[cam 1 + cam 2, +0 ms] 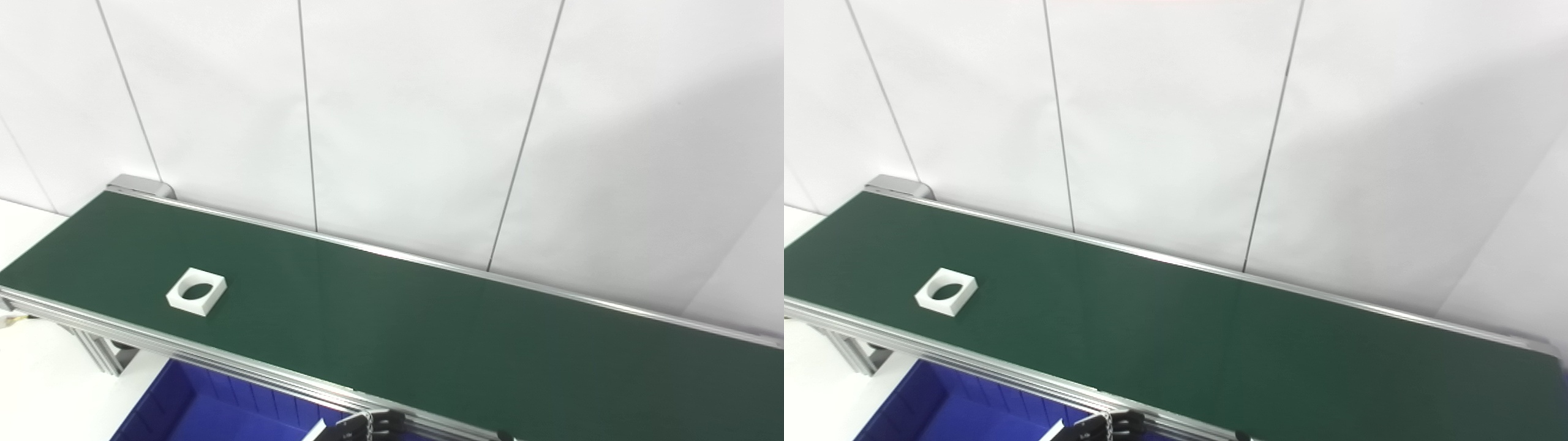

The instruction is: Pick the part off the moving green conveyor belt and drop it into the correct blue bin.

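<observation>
A white square part with a round hole point(196, 291) lies flat on the green conveyor belt point(392, 318), near its left end and close to the front rail. Below the belt's front rail at the lower left is a blue bin point(184, 410), only partly in view. Dark fingertips of my left hand point(366, 425) poke up at the bottom edge, just in front of the rail and far to the right of the part. Too little of the hand shows to tell how its fingers stand. My right hand is out of view but for a small dark tip.
The belt runs from upper left to lower right between aluminium rails point(245, 367), with a white panelled wall point(398, 122) right behind it. A grey end cap point(139, 185) marks the belt's far left end. A small dark tip point(503, 435) shows at the bottom edge.
</observation>
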`<control>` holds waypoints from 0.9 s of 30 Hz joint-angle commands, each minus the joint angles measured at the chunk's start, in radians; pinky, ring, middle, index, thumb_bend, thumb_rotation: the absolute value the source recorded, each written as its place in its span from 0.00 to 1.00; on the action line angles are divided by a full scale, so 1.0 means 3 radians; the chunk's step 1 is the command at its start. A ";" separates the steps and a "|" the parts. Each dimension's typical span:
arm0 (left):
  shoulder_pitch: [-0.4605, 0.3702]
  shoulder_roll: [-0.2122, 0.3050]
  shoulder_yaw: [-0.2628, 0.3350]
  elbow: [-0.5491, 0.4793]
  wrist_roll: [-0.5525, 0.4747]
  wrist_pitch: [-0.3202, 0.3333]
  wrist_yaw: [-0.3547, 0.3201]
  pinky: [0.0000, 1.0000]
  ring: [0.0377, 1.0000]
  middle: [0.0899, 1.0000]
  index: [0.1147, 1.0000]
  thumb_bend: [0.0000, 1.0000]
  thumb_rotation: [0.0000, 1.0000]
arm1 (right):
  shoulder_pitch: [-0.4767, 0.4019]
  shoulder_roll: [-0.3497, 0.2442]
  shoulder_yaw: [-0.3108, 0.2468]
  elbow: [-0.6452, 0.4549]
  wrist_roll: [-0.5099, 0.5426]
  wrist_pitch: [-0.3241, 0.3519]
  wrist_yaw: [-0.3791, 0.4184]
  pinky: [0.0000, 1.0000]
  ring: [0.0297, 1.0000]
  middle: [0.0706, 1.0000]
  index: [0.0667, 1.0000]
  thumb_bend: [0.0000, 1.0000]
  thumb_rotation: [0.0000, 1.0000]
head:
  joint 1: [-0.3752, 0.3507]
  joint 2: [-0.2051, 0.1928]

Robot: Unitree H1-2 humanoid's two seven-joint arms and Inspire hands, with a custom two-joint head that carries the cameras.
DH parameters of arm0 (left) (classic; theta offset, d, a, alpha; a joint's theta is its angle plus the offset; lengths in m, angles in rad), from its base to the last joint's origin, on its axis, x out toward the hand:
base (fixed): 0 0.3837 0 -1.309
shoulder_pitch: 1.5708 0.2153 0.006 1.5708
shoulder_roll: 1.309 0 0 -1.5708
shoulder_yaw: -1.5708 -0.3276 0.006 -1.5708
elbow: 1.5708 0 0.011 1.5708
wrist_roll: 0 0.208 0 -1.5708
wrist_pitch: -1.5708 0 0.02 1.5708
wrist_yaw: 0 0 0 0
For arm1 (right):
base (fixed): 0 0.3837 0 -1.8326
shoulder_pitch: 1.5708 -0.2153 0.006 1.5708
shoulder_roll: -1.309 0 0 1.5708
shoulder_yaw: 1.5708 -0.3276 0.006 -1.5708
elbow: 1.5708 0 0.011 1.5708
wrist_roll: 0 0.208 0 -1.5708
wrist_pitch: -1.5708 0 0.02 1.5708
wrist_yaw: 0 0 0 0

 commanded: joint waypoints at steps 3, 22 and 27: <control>-0.0070 0.0008 0.0001 -0.0049 0.0040 -0.0152 0.0036 0.70 0.73 0.75 0.75 0.96 0.30 | -0.0075 0.0012 -0.0010 -0.0033 0.0045 -0.0177 -0.0001 0.80 0.88 0.89 0.95 0.59 0.60 | 0.0072 -0.0022; 0.0020 0.0194 0.0124 -0.1119 -0.0004 0.0193 0.0173 0.71 0.75 0.75 0.74 0.94 0.23 | -0.0048 -0.0042 -0.0033 -0.0108 0.0137 -0.0145 0.0055 0.82 0.89 0.90 0.96 0.56 0.62 | 0.0178 0.0078; -0.0144 0.0362 0.0293 -0.1759 0.0222 0.0663 0.0276 0.74 0.78 0.79 0.78 0.92 0.32 | -0.0049 -0.0047 -0.0038 -0.0120 0.0171 -0.0136 0.0065 0.82 0.88 0.90 0.97 0.55 0.62 | 0.0218 0.0107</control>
